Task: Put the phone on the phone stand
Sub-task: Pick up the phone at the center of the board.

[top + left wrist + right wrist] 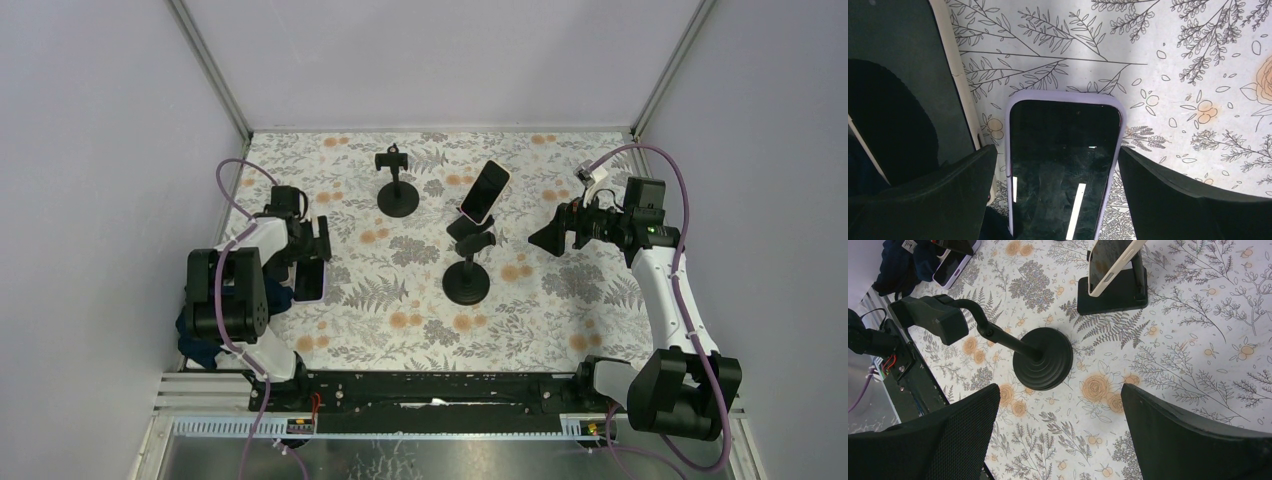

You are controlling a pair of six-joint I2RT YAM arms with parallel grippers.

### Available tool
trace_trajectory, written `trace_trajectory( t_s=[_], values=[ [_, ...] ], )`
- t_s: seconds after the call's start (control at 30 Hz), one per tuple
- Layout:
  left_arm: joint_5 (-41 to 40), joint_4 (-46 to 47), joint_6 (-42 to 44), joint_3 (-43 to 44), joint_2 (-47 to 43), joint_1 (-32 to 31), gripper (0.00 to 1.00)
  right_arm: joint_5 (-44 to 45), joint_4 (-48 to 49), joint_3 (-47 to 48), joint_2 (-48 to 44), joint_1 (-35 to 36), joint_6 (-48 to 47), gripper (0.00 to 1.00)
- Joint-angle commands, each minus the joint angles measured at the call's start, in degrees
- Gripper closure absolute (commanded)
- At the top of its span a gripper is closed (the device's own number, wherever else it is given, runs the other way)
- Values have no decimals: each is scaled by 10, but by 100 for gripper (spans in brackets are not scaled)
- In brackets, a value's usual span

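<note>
A lilac-cased phone [1063, 170] lies flat on the surface [400, 340] at eight o'clock, between the spread fingers of the left hand [318, 240]. The round-based stand [466, 283] stands mid-surface. At its two o'clock hovers the right hand [545, 238], also spread.

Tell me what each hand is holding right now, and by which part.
Nothing is held. The left hand is open, its fingers either side of the phone, which lies flat. The right hand is open, facing the black stand.
</note>
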Motion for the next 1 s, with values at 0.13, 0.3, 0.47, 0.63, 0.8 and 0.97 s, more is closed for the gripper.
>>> trace_trajectory(
  t_s=[0.13, 0.3, 0.47, 0.63, 0.8, 0.97],
  values=[
    [-18, -13, -6, 17, 34, 1, 1, -21, -7, 24, -1, -2, 0, 0],
    [-14, -14, -11, 19, 49, -3, 10, -23, -7, 25, -1, -3, 1, 0],
    [-10, -17, -13, 23, 64, -6, 23, -23, -7, 25, -2, -2, 1, 0],
    [14, -18, -10, 23, 61, -9, 51, -25, -8, 24, -3, -2, 2, 0],
    [37, -19, -11, 26, 33, -22, 69, -31, -7, 23, -3, -2, 2, 0],
    [48, -19, -14, 28, -32, -47, 77, -43, -3, 20, -2, -3, 4, 0]
  ],
)
